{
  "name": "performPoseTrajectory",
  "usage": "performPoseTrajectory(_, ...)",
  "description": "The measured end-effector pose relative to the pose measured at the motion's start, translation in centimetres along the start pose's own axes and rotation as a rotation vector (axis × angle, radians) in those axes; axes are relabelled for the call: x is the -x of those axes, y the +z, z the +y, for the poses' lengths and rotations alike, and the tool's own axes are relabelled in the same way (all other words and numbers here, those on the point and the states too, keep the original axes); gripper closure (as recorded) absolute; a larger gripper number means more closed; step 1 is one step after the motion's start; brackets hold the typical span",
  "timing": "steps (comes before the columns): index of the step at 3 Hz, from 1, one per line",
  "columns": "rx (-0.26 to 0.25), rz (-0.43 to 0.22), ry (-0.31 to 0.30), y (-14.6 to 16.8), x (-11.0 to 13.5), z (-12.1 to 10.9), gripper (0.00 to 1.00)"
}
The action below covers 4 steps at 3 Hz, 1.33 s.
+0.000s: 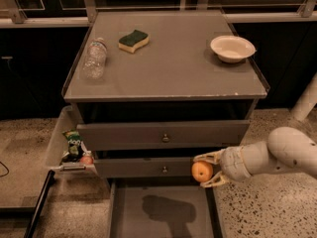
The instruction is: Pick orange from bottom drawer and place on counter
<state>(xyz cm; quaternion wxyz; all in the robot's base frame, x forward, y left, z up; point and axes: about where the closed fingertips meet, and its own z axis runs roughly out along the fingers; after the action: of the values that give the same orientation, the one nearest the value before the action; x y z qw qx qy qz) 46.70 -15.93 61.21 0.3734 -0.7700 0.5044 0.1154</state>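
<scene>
My gripper (pixel 205 169) is shut on the orange (pixel 202 171), a small round fruit, and holds it in the air above the right side of the open bottom drawer (pixel 163 207), in front of the middle drawer's right end. The drawer's flat grey floor shows only the arm's shadow. The grey counter (pixel 168 68) is above, well higher than the orange. My white arm comes in from the right.
On the counter lie a clear plastic bottle (pixel 94 58) at the left, a green and yellow sponge (pixel 133 40) at the back, and a white bowl (pixel 232 48) at the right. Two knobbed drawers (pixel 163 135) are shut. A side bin at the left holds a green snack packet (pixel 73 140) and a reddish round item (pixel 86 159).
</scene>
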Motion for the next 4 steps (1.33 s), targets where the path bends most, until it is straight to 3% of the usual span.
performPoseTrajectory(1,-0.064,0.019,-0.059,-4.9,3.6,-2.2,1.00)
performPoseTrajectory(2,-0.062,0.020,-0.058,-4.8,4.0,-1.8,1.00)
performPoseTrajectory(3,-0.086,-0.012,-0.101,-6.4,5.9,-3.6,1.00)
performPoseTrajectory(4,-0.103,-0.047,-0.162,-9.8,7.7,-7.7,1.00)
